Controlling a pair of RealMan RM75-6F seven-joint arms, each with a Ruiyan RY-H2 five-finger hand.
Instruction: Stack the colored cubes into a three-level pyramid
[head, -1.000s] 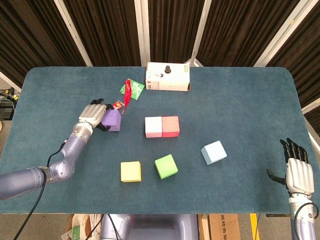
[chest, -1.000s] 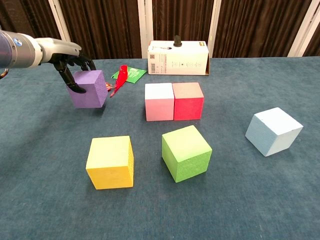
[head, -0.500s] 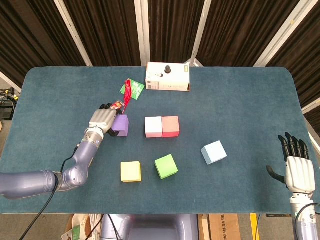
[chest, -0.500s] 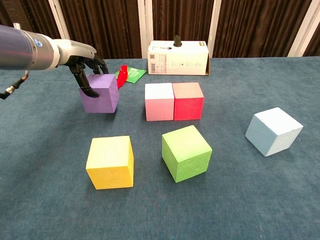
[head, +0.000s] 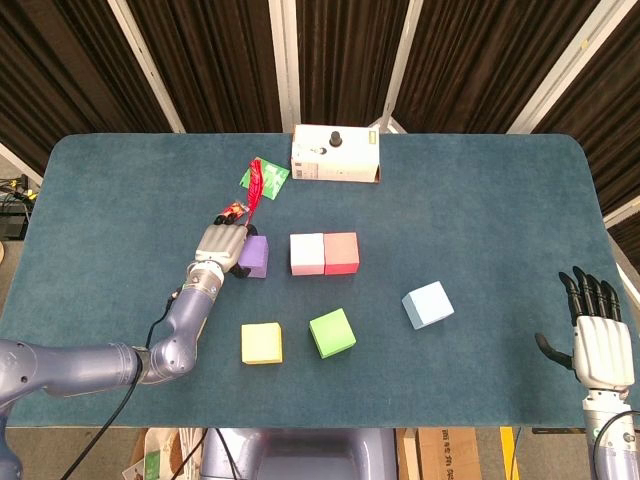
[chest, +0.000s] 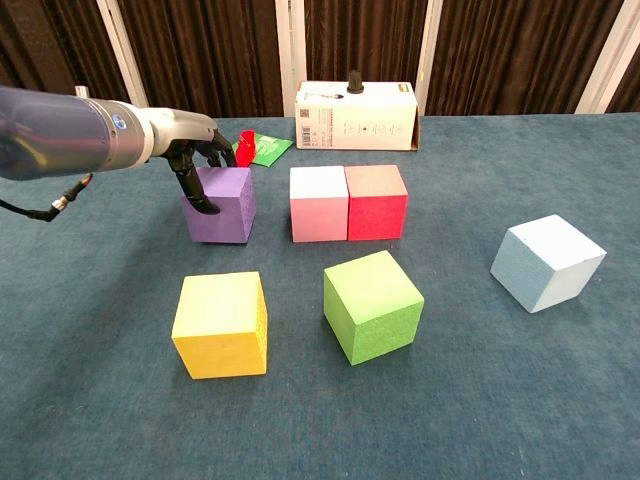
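Note:
My left hand (head: 221, 243) (chest: 200, 160) grips the purple cube (head: 254, 256) (chest: 224, 205) from its left side; the cube sits low, a short gap left of the pink cube (head: 306, 254) (chest: 318, 203). The pink cube touches the red cube (head: 341, 252) (chest: 376, 201) in a row. Nearer the front lie the yellow cube (head: 261, 343) (chest: 221, 324) and the green cube (head: 332, 332) (chest: 371, 305). A light blue cube (head: 427, 304) (chest: 547, 262) sits tilted to the right. My right hand (head: 598, 338) hangs open at the table's right front edge, holding nothing.
A white box with a black knob (head: 335, 154) (chest: 356, 115) stands at the back. A green and red wrapper (head: 260, 178) (chest: 256, 149) lies behind my left hand. The blue cloth table (head: 480, 210) ends close to my right hand.
My left hand has carried the purple cube to the right and nearer, closing most of the gap to the pink cube. The right hand has risen slightly.

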